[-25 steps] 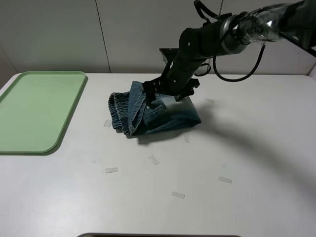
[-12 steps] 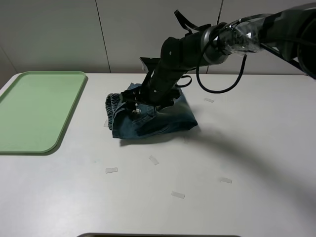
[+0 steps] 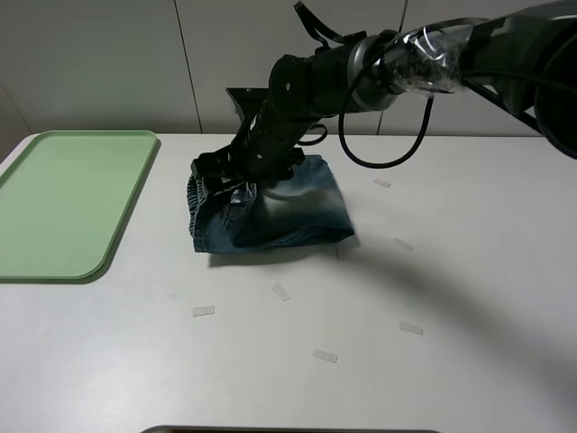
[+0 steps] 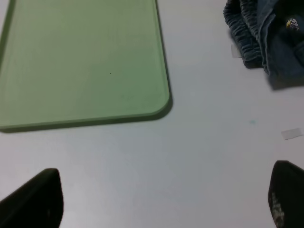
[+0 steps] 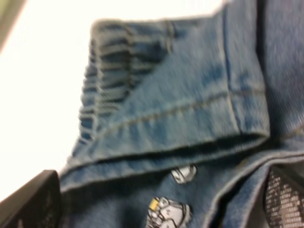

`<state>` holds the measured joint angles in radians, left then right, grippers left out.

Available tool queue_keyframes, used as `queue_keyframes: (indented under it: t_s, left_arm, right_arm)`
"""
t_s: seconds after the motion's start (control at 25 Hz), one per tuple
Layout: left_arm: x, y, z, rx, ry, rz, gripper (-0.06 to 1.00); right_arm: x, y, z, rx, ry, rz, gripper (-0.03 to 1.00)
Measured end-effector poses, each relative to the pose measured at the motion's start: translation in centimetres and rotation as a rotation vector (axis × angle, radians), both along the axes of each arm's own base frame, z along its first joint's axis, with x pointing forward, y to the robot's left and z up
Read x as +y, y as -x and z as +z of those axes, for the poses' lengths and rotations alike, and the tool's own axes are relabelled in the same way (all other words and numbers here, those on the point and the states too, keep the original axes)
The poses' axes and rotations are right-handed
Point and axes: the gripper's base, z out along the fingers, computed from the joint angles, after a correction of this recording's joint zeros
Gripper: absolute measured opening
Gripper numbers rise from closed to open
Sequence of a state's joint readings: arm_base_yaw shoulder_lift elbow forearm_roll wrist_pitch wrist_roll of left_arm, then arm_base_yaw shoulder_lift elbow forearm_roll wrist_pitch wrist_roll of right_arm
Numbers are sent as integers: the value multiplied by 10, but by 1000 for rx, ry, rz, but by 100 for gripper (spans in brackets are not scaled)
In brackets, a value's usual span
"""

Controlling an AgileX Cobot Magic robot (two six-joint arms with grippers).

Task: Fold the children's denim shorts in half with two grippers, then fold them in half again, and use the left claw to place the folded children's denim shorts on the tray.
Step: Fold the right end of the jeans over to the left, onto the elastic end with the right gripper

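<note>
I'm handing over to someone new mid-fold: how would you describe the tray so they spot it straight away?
On the white table that fills the high view, look to the left edge. There lies the tray, flat and rectangular, with rounded corners and a low rim. It alone is pale green; the blue denim shorts sit separately at mid-table.

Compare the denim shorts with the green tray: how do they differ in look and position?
The tray is pale green, flat and smooth; the denim shorts are faded blue, folded and rumpled. The tray lies at the left of the table; the shorts lie mid-table under the right gripper. Both rest on that white table.
</note>
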<state>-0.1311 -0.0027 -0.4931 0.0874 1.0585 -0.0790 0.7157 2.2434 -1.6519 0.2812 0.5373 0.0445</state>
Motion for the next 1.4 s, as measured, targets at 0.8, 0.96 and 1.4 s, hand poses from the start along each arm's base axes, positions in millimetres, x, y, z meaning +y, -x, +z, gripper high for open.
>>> queue_keyframes:
  t_s: [0.8, 0.96, 1.4]
  left_arm:
    - [0, 0, 0, -1, 0, 0, 86]
    - [0, 0, 0, -1, 0, 0, 86]
    - [0, 0, 0, -1, 0, 0, 86]
  right_arm:
    - [54, 36, 17, -143, -57, 172, 62]
    - [64, 47, 18, -170, -57, 224, 62]
    - [67, 54, 20, -243, 28, 326, 62]
